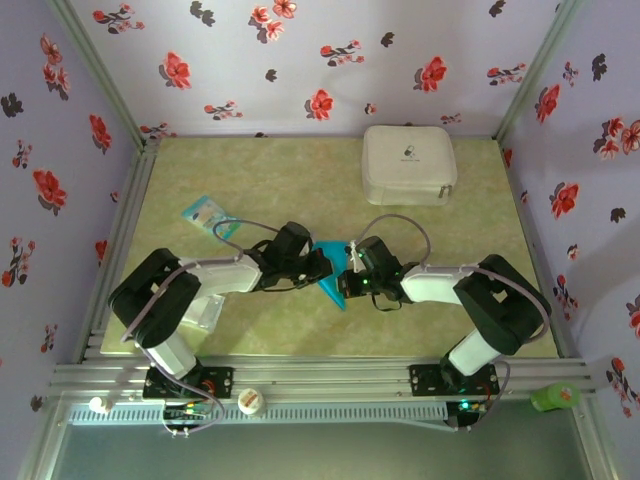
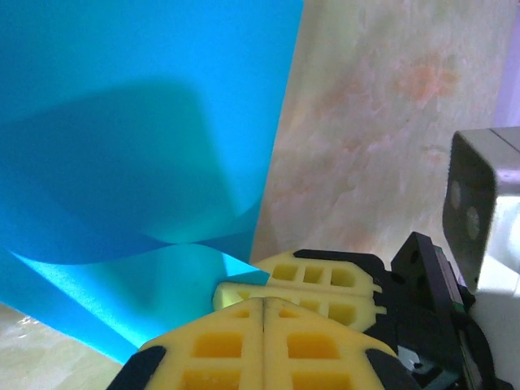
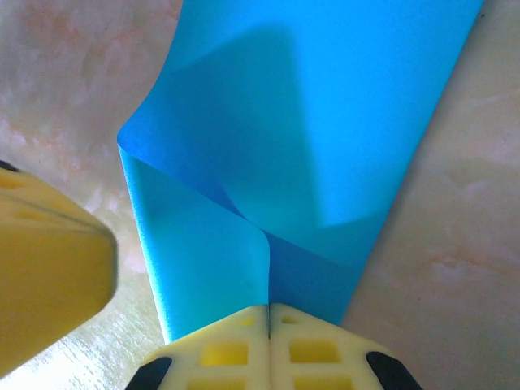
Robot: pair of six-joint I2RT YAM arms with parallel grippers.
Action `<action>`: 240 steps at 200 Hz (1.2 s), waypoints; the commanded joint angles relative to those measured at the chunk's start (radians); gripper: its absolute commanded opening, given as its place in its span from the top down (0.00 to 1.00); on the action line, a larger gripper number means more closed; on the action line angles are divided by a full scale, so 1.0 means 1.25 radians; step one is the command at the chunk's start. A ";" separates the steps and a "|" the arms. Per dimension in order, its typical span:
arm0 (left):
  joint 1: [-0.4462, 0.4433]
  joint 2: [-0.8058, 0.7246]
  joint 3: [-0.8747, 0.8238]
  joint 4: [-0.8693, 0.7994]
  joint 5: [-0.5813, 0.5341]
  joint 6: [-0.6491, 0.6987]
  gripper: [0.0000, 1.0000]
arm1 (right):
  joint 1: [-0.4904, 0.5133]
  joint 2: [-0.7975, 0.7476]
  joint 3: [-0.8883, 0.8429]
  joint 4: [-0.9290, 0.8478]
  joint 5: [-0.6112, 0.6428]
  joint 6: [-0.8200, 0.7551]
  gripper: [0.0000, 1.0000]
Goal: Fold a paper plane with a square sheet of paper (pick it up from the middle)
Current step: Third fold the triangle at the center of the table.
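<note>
1. Location of the work: the square sheet of paper [image 1: 331, 285] lies at mid-bench, part-folded into a pointed shape. One layer is curled up off the rest and no crease is pressed yet.
2. Key relation: the sheet sits directly between the two hands. Its long axis runs far to near, across the line joining them, with the point towards the near edge. The left hand [image 1: 318, 263] meets it from the left and the right hand [image 1: 350, 268] from the right. The two fingertips nearly touch, so neither arm is clearly the nearer.
3. Right hand: clenched. In its wrist view the curled flap runs straight down into the seam of its fingers [image 3: 227, 353], so I judge it to be pinching the paper.
4. Left hand: clenched, fingers [image 2: 219, 345] pressed flat together just beside the paper's edge. I cannot tell whether any paper is caught between them.
5. Surroundings on the bench [image 1: 250, 180]: a white case [image 1: 408, 165] at far right, a pale-blue printed packet [image 1: 205, 212] at far left and a clear plastic packet [image 1: 205, 312] under the left arm. All are well apart from the sheet.
6. Obstruction: nothing else stands near the paper. In my judgement the only crowding risk is the two hands fouling each other.
</note>
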 commanded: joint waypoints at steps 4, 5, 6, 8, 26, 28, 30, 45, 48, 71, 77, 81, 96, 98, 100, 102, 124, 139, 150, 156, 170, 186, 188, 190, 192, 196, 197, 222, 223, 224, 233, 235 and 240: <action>-0.006 0.019 -0.005 0.021 -0.014 -0.024 1.00 | -0.005 0.008 -0.001 -0.027 0.014 -0.008 0.98; -0.006 0.020 -0.005 0.021 -0.014 -0.024 1.00 | -0.005 0.007 0.000 -0.027 0.014 -0.009 0.98; -0.006 0.019 -0.006 0.020 -0.014 -0.024 1.00 | -0.005 0.007 0.000 -0.027 0.014 -0.008 0.98; -0.007 0.020 -0.006 0.019 -0.015 -0.025 1.00 | -0.005 0.006 0.000 -0.029 0.014 -0.009 0.98; -0.007 0.018 -0.015 0.007 -0.017 -0.025 1.00 | -0.005 0.004 -0.002 -0.030 0.013 -0.008 0.98; -0.006 0.019 -0.014 0.005 -0.016 -0.023 1.00 | -0.005 0.004 -0.002 -0.030 0.014 -0.008 0.98; -0.006 0.020 -0.014 0.004 -0.017 -0.023 1.00 | -0.005 0.004 -0.002 -0.030 0.014 -0.008 0.98; -0.006 0.023 -0.021 0.010 -0.015 -0.027 1.00 | -0.005 0.005 -0.002 -0.031 0.017 -0.008 0.98; -0.006 0.023 -0.024 0.015 -0.015 -0.027 1.00 | -0.005 0.004 -0.002 -0.031 0.018 -0.008 0.98; -0.006 0.033 -0.026 0.019 -0.015 -0.023 1.00 | -0.005 0.006 -0.002 -0.030 0.017 -0.009 0.98; -0.006 0.036 -0.025 0.019 -0.014 -0.022 1.00 | -0.005 0.006 -0.002 -0.029 0.018 -0.007 0.98; -0.006 0.038 -0.025 0.018 -0.013 -0.021 1.00 | -0.005 0.007 -0.003 -0.028 0.019 -0.007 0.98; -0.006 0.043 -0.026 0.017 -0.014 -0.020 1.00 | -0.005 0.007 -0.002 -0.027 0.016 -0.006 0.98; -0.006 0.043 -0.026 0.017 -0.014 -0.020 1.00 | -0.005 0.008 -0.002 -0.028 0.016 -0.006 0.98; -0.006 0.044 -0.026 0.017 -0.014 -0.019 1.00 | -0.005 0.008 -0.002 -0.028 0.016 -0.006 0.98; -0.006 0.045 -0.026 0.017 -0.015 -0.019 1.00 | -0.005 0.007 -0.001 -0.027 0.016 -0.007 0.98; -0.006 0.055 -0.032 0.016 -0.015 -0.015 1.00 | -0.005 0.008 -0.002 -0.027 0.016 -0.007 0.98; -0.006 0.058 -0.039 0.014 -0.015 -0.016 1.00 | -0.005 0.007 -0.002 -0.028 0.015 -0.006 0.98; -0.006 0.058 -0.045 0.011 -0.019 -0.015 1.00 | -0.005 0.006 -0.001 -0.030 0.014 -0.006 0.98; -0.006 0.058 -0.050 0.010 -0.020 -0.013 1.00 | -0.005 0.006 -0.002 -0.030 0.012 -0.007 0.98; -0.007 0.056 -0.057 0.002 -0.028 -0.011 1.00 | -0.005 0.004 -0.001 -0.029 0.004 -0.005 0.97; -0.006 0.059 -0.063 -0.001 -0.031 -0.008 1.00 | -0.005 0.003 -0.002 -0.030 0.004 -0.004 0.97; -0.006 0.060 -0.063 -0.003 -0.032 -0.008 1.00 | -0.005 0.003 -0.002 -0.030 0.004 -0.004 0.97; -0.006 0.060 -0.063 -0.003 -0.032 -0.007 1.00 | -0.005 0.003 -0.002 -0.030 0.004 -0.004 0.97; -0.007 0.061 -0.063 -0.004 -0.034 -0.006 1.00 | -0.005 0.004 -0.002 -0.030 0.004 -0.004 0.97; -0.006 0.063 -0.063 -0.006 -0.036 -0.006 1.00 | -0.005 0.004 -0.001 -0.031 0.005 -0.004 0.97; -0.006 0.064 -0.063 -0.006 -0.036 -0.006 1.00 | -0.006 0.004 -0.001 -0.031 0.005 -0.003 0.96; -0.006 0.072 -0.061 -0.008 -0.036 0.000 1.00 | -0.005 0.005 0.003 -0.033 0.002 -0.002 0.95; -0.006 0.072 -0.060 -0.008 -0.037 0.000 1.00 | -0.005 0.004 0.003 -0.033 0.002 -0.002 0.95; -0.006 0.072 -0.060 -0.009 -0.037 0.001 1.00 | -0.005 0.004 0.003 -0.033 0.002 -0.002 0.95; -0.006 0.072 -0.059 -0.010 -0.037 0.003 1.00 | -0.005 0.002 0.005 -0.035 0.001 0.000 0.94; -0.006 0.072 -0.059 -0.010 -0.037 0.003 1.00 | -0.006 0.001 0.006 -0.035 0.001 0.000 0.94; -0.006 0.071 -0.059 -0.011 -0.038 0.004 1.00 | -0.005 -0.002 0.009 -0.039 0.000 0.002 0.93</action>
